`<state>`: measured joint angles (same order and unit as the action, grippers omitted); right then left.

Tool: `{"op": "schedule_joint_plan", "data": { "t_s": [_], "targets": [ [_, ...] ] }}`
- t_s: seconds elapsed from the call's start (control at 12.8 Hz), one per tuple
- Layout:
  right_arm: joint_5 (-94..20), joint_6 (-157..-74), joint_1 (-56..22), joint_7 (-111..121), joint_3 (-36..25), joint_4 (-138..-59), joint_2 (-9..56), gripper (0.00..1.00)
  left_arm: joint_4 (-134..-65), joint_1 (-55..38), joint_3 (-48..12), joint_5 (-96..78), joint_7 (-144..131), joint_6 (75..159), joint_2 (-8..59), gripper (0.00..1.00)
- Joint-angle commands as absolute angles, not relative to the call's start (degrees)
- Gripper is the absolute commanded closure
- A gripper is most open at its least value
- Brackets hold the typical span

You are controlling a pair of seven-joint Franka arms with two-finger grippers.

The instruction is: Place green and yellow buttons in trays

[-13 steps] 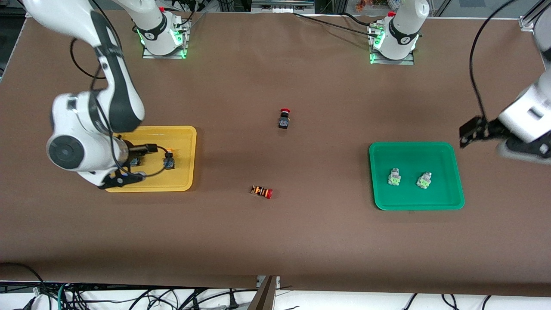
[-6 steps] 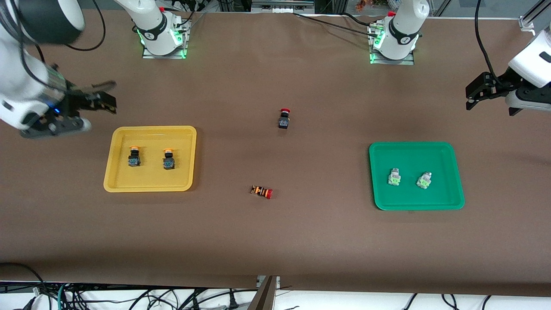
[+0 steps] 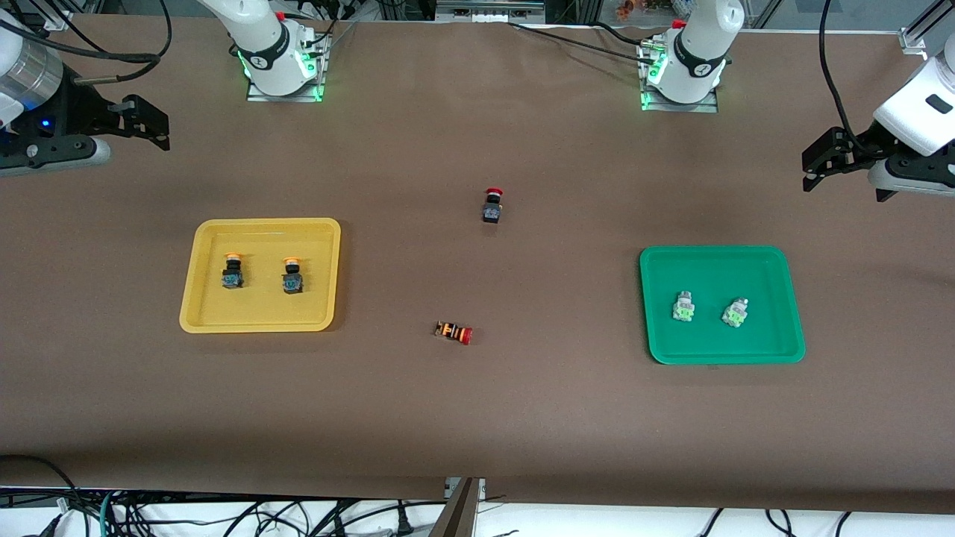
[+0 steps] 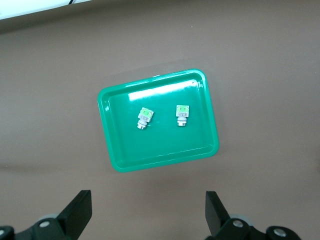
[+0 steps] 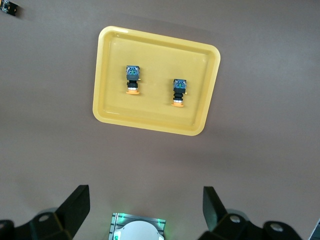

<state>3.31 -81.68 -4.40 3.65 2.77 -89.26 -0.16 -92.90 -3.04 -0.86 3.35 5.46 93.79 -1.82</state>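
Observation:
Two black-bodied buttons with orange-yellow caps (image 3: 232, 271) (image 3: 292, 274) lie in the yellow tray (image 3: 260, 321), also in the right wrist view (image 5: 132, 79) (image 5: 179, 91) (image 5: 150, 122). Two grey buttons with green faces (image 3: 683, 306) (image 3: 735, 312) lie in the green tray (image 3: 720, 261), also in the left wrist view (image 4: 145, 117) (image 4: 182, 114) (image 4: 165, 150). My right gripper (image 3: 145, 123) is open and empty, high above the table at the right arm's end (image 5: 145, 210). My left gripper (image 3: 821, 160) is open and empty, high at the left arm's end (image 4: 148, 215).
A black switch with a red cap (image 3: 492, 205) stands mid-table. A red-capped switch with an orange-striped body (image 3: 453, 331) lies nearer the front camera. The arm bases (image 3: 280, 56) (image 3: 686, 67) stand at the table's back edge.
My right arm has risen off the yellow tray and drawn back toward its end of the table, uncovering both yellow buttons. My left gripper has risen away from the green tray.

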Motion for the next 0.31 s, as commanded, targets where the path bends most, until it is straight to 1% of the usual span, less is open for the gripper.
{"op": "schedule_joint_plan", "data": {
  "t_s": [0.0,0.23],
  "targets": [
    [3.8,-80.1,-3.4,2.6,3.9,-86.1,1.7,0.00,-92.7,-3.7,0.1,-0.1,1.2,90.5,-2.7,0.00],
    [3.2,-79.5,-3.4,1.5,3.9,-86.2,1.9,0.00,-92.4,-3.7,0.1,0.4,0.7,90.4,-2.7,0.00]
  ]
}}
